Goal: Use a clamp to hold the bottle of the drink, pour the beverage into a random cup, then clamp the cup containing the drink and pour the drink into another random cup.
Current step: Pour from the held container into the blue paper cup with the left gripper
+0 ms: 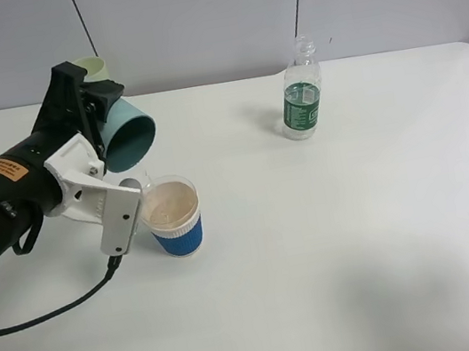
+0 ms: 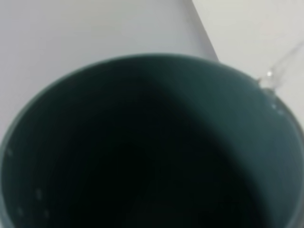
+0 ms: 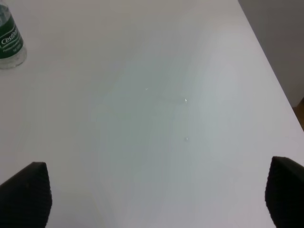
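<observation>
Hiding its own fingertips, the left tool (image 1: 103, 116) pinches the tipped teal cup (image 1: 129, 135); right tool (image 3: 156, 199) spread.

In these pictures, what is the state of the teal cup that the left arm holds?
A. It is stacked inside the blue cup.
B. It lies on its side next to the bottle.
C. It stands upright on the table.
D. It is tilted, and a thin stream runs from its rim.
D: the left gripper holds the teal cup tipped above the blue cup, and the left wrist view shows a thin stream leaving its rim.
</observation>
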Controlling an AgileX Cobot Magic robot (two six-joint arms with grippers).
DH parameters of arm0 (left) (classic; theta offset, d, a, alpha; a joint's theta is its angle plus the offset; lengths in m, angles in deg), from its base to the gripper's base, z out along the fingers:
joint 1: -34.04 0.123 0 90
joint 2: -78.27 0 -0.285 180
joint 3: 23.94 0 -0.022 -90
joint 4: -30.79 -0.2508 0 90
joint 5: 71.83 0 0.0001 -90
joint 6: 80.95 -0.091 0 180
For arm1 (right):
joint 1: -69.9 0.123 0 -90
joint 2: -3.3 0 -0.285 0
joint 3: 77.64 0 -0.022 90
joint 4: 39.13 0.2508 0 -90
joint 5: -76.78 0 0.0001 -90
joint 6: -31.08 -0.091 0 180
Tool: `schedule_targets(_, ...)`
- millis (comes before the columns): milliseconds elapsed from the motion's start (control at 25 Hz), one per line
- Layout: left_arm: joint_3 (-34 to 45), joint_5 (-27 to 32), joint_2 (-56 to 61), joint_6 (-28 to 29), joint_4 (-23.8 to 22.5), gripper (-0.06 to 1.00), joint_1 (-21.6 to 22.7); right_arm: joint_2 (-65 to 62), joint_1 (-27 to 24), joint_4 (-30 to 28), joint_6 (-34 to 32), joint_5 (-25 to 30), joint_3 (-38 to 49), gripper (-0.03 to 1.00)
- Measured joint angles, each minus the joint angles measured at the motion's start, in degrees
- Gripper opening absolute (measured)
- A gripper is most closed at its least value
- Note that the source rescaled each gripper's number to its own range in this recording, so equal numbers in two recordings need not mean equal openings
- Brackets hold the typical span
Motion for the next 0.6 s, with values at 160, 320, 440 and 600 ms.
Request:
schedule_targets(160, 0.00, -0.84, 0.00, -3.22, -0.33, 0.01, 0.00, 0.00, 0.00, 0.00, 0.00, 0.00, 0.00, 0.82)
schedule_targets(320, 0.00, -1.79, 0.00, -4.86, -0.45, 0.01, -0.96, 0.00, 0.00, 0.00, 0.00, 0.00, 0.00, 0.82)
schedule_targets(440, 0.00, -1.79, 0.00, -5.01, -0.56, 0.01, -1.43, 0.00, 0.00, 0.00, 0.00, 0.00, 0.00, 0.82)
schedule_targets(600, 0.00, -1.91, 0.00, -4.98, -0.17, 0.01, -1.53, 0.00, 0.00, 0.00, 0.00, 0.00, 0.00, 0.82)
